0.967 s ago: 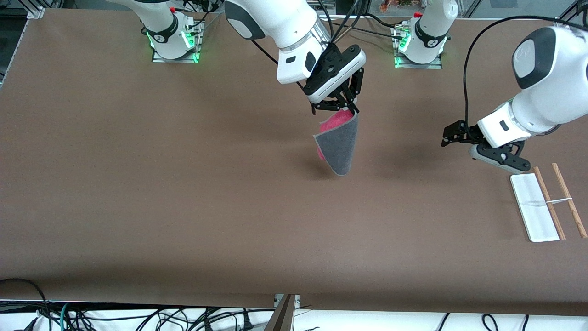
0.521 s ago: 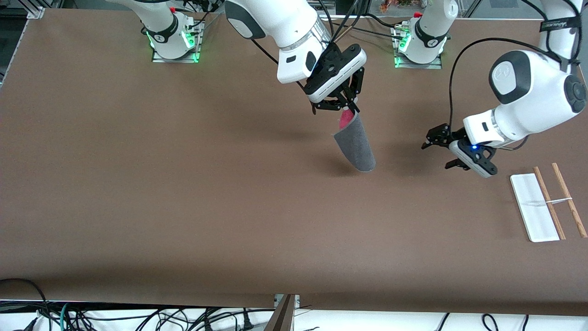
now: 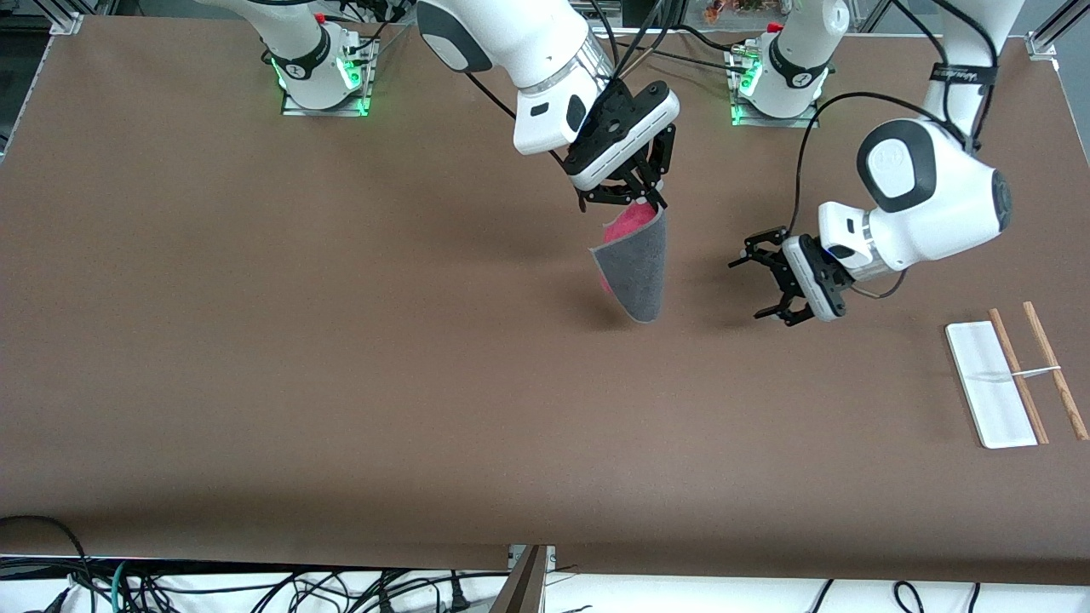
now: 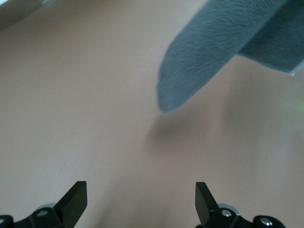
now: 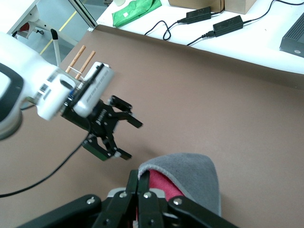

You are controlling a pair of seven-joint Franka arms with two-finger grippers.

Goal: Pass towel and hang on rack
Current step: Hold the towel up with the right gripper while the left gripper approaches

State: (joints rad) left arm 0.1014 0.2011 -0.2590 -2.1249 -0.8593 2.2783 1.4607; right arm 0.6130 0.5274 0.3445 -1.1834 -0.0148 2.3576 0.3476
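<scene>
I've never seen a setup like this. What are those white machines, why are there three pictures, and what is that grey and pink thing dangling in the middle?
The white machines are two robot arms bolted to one brown table. Each ends in a gripper, a two-fingered hand. The big picture comes from a high camera facing them; the two others come from small cameras on each arm's wrist.

The right gripper is shut on one corner of the towel, a small cloth, grey on one face and pink-red on the other, which hangs above the middle of the table. The left gripper hangs open in the air beside it, pointing toward it but not touching it.

At the left arm's end of the table stands the rack: a white base, two wooden rods and a thin crossbar.
</scene>
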